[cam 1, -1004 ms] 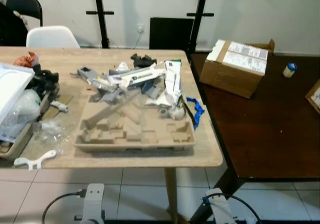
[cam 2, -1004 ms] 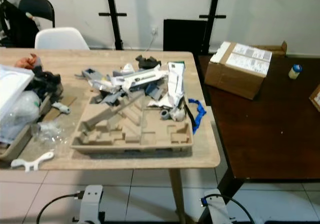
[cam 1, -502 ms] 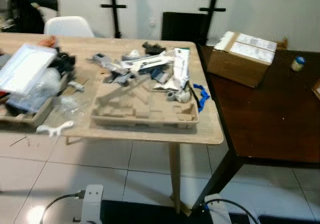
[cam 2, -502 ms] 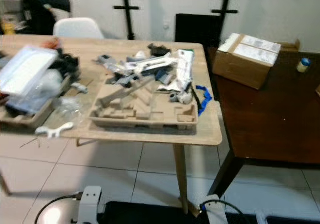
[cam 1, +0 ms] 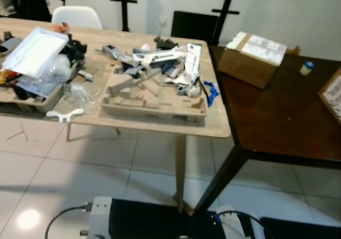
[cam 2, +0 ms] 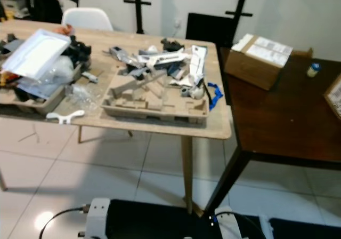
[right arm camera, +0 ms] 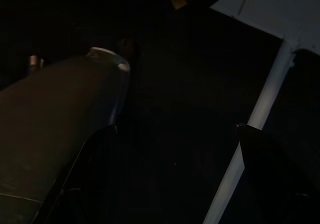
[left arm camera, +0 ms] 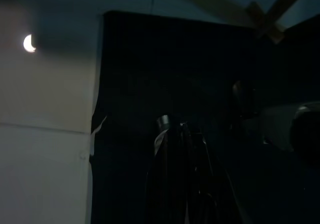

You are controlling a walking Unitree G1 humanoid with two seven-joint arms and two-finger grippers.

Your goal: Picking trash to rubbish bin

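Observation:
Litter lies heaped on a light wooden table (cam 1: 216, 127): a moulded cardboard tray (cam 1: 154, 106), grey and white packaging scraps (cam 1: 160, 63) spilling over its far edge, a blue strap (cam 1: 211, 94) at its right, and a white plastic piece (cam 1: 64, 114) near the front edge. Further left, a second tray holds a clear plastic bag and a white lid (cam 1: 37, 52). Both arms hang low in front of the table. In the dark left wrist view, my left gripper (left arm camera: 181, 134) points at a black floor mat, its fingers together and empty. The right wrist view is dark too, but shows a pale strip across a black surface.
A dark brown table (cam 1: 277, 121) adjoins on the right, carrying a cardboard box (cam 1: 250, 60) and a small bottle (cam 1: 306, 68). A white chair (cam 1: 77, 16) and black stand poles are behind. Tiled floor (cam 1: 80, 169) lies between me and the table; a black mat (cam 2: 160, 220) is at my feet.
The whole picture has shifted: the camera has drawn back from the table and more floor and the black mat show. Nothing on the table has moved.

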